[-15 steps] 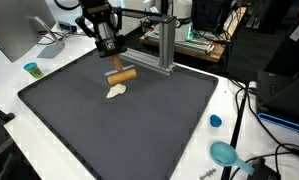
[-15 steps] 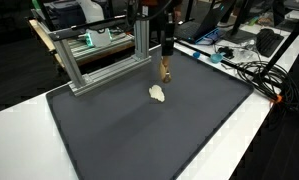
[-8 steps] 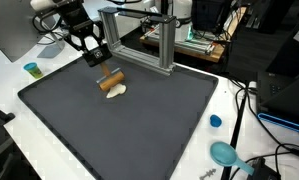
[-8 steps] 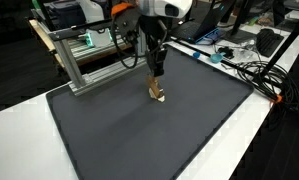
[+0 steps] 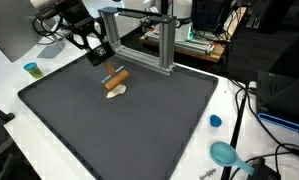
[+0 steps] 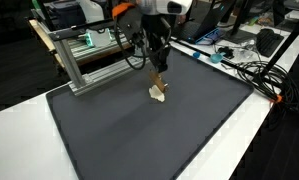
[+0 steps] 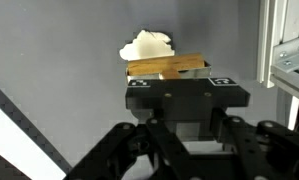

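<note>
Over the last second the gripper (image 5: pixel 106 62) has swung sideways and tilted, lowering the wooden roller (image 5: pixel 116 76) from its raised position. The jaws appear to remain clenched on the roller's handle. The roller's far end now hovers just above the white lump (image 5: pixel 114 92), which lies on the dark surface (image 5: pixel 139 130) just beyond the jaws. By this reading, the roller is still carried clear. It is above the lump and still under grip.

No readable text, brand or number in any view. Two small white square marks sit on the black pincer (image 7: pixel 169 74) housing, just below the tan wooden roller (image 7: pixel 164 66) in the wrist view; too small to read.
</note>
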Available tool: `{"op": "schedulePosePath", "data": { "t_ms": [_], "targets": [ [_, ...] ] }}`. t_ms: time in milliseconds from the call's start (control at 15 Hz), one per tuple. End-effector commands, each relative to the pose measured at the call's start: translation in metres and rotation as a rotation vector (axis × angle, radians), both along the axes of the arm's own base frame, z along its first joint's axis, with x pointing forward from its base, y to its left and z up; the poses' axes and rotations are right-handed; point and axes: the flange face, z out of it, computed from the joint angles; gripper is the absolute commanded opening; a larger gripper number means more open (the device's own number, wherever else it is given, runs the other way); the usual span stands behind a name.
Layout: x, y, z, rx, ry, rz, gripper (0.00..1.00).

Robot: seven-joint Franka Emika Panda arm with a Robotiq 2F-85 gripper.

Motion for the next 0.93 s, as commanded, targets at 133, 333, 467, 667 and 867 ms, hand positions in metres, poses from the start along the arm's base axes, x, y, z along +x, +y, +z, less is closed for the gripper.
{"op": "schedulePosePath", "data": {
  "t_ms": [133, 333, 467, 667, 867],
  "targets": [
    [-0.014, -0.003, -0.005, -0.09, -0.081, -0.023, 0.21],
    [-0.027, -0.005, -0.01, -0.128, -0.026, 0.021, 0.21],
    [-0.032, -0.001, -0.013, -0.124, -0.015, 0.033, 0.21],
    [-0.022, -0.003, -0.024, -0.107, -0.015, 0.023, 0.46],
    [-0.02, -0.002, -0.016, -0.112, -0.034, 0.016, 0.21]
  ]
}}
